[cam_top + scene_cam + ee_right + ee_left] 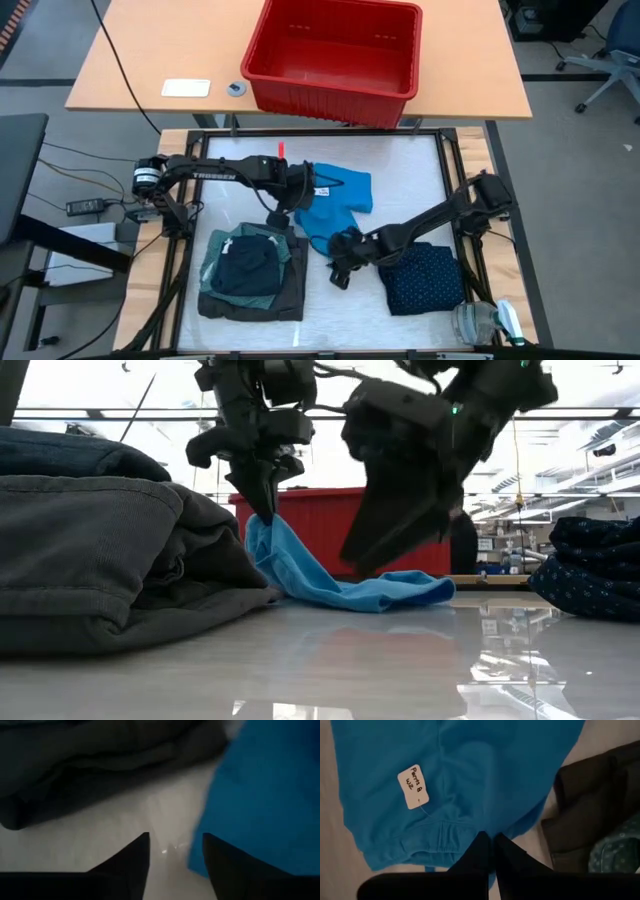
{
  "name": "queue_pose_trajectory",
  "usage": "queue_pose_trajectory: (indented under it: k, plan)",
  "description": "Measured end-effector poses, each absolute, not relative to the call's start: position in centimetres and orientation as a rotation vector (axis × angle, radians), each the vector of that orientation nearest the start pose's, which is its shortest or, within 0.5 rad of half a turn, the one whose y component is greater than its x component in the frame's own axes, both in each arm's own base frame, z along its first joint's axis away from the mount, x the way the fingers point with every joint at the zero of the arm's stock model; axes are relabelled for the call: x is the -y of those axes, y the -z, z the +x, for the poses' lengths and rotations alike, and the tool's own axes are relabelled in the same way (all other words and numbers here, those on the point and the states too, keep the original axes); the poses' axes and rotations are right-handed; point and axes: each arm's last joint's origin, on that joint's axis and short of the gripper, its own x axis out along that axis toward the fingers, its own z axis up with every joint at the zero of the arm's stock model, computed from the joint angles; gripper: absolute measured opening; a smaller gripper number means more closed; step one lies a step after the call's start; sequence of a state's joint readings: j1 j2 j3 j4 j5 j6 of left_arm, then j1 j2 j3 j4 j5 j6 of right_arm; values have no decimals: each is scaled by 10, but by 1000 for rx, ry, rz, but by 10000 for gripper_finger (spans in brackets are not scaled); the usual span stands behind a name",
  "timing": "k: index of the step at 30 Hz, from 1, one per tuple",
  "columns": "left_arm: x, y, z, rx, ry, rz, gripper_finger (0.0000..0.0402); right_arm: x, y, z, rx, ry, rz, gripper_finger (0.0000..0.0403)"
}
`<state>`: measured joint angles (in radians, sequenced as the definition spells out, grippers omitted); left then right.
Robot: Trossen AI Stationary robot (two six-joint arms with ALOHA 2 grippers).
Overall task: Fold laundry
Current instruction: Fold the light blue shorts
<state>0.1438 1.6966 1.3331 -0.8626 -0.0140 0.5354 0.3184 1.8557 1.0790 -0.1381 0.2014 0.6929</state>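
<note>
A bright blue garment (338, 200) with a white paper tag (413, 786) lies mid-table. My left gripper (290, 205) is shut on its left side. My right gripper (340, 268) is open and points down over the white surface at the garment's near edge (240, 805), between the folded pile and the navy dotted piece (425, 278). That pile (250, 272) lies near left: a charcoal grey piece at the bottom, the teal dotted shirt on it, a plain dark piece on top. My left gripper pinches the blue garment's left edge (485, 826) between its two shut fingers, coming from above and pointing down. The pinched part (262, 530) is raised off the table. The rest slopes down slack and lies on the surface (400, 595). My right gripper: one finger (220, 857) stands at the blue edge; whether it touches, I cannot tell.
A red plastic basket (335, 55) stands on the wooden table beyond the far edge. Black frame rails (450, 180) border the white surface. A clear plastic item (485, 322) lies at the near right corner. Bare surface shows near the middle (340, 315).
</note>
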Motion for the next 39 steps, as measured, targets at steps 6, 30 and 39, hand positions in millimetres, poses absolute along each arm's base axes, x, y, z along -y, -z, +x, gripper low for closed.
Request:
queue_pose_trajectory:
  k: [6, 30, 39]
  plan:
    - [-49, -243, 332, -1231, 175, 361, 12, -100, -145, 357, -906, 225, 512, 224]
    - [-53, -244, 333, -1227, 83, 243, 26, -84, -120, 338, -1128, 449, 705, 76]
    - [-47, -233, 339, -1239, 19, 24, 9, -79, -182, 301, -1254, 331, 768, 6]
